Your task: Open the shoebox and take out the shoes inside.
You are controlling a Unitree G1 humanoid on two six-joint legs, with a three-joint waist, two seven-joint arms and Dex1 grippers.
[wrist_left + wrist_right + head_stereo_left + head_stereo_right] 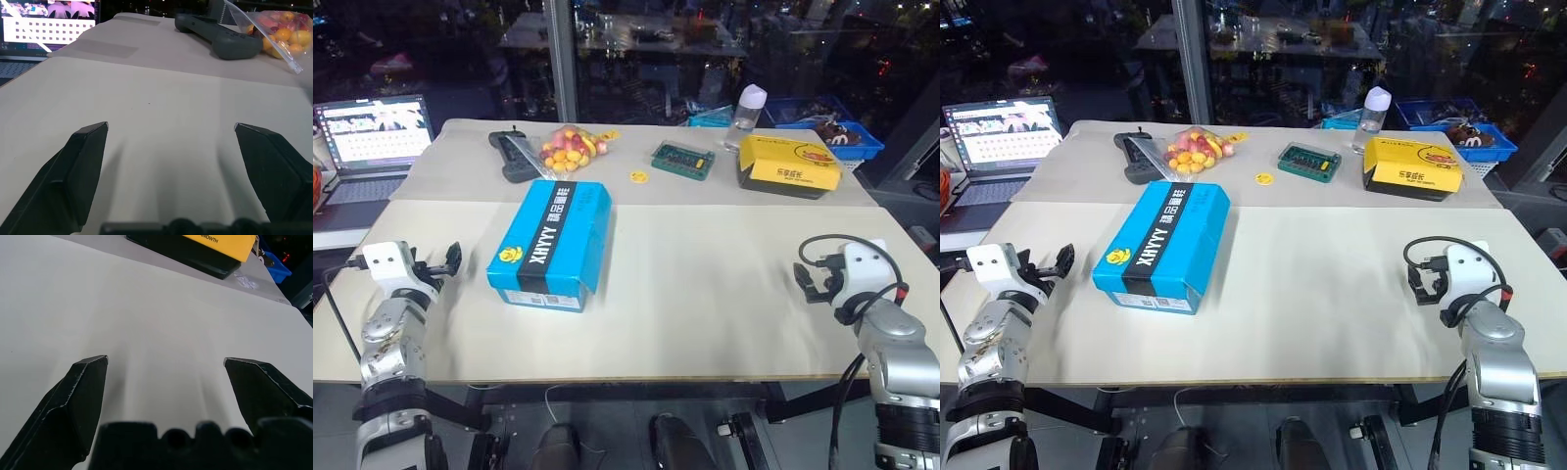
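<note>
Shoebox (551,244) lies closed on the cream tabletop (705,304), left of centre, lid on. Bright blue, with a black band carrying white lettering and a yellow logo on the near end. Long axis runs away from the robot, slightly angled. Shoes not visible; box is shut.

Left pincer (448,260) hovers over the near-left part of the tabletop, beside the shoebox's near end but apart from it. Fingers (78,166) spread wide, nothing between them, bare tabletop beneath.

Right pincer (811,282) sits over the near-right part of the tabletop, well apart from the shoebox. Fingers (73,406) likewise spread wide and empty, only cream surface between them.

Far half of the tabletop, beyond a seam:
- dark grey handheld controller (512,154), far left
- clear bag of yellow and red fruit (570,148), just beside the controller, seen close in the left wrist view too
- small yellow disc (638,177), lying between the bag and the green case
- green case (683,159), flat, mid-table
- yellow box with a black base (789,164), far right; its edge appears in the right wrist view
- clear bottle with a pale cap (746,116), behind the yellow box
- blue bins (842,127), beyond the far-right corner

Open laptop (372,137), screen lit, stands off the left edge of the tabletop.
</note>
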